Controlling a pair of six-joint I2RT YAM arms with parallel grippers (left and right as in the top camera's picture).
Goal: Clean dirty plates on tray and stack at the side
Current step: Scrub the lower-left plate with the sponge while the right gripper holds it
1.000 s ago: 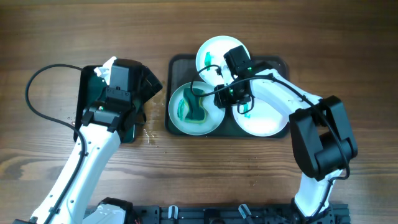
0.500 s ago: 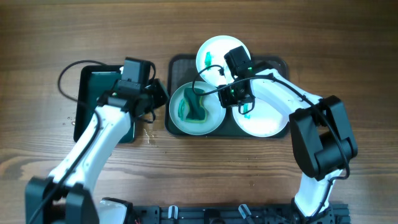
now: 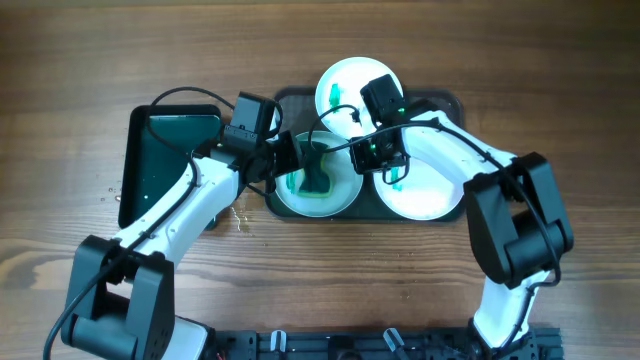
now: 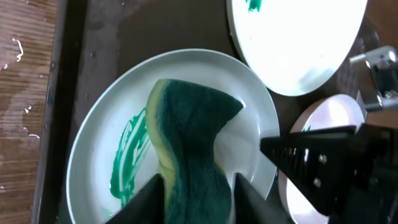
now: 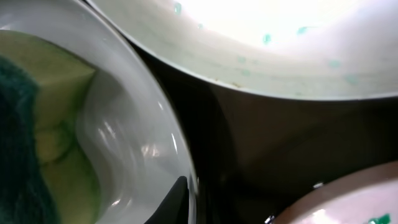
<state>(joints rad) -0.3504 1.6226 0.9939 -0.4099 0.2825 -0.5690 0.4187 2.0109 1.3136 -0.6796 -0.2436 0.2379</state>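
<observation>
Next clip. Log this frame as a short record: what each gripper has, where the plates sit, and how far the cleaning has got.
left gripper: open, not yet holding the sponge at the middle of the front-left plate
right gripper: shut on that plate's right rim
green smear: on the front-left plate beside the sponge, not yet wiped
back plate: on the tray, green marks
right plate: on the tray, green marks
stack at the side: none yet
small black tray: left of the tray
</observation>
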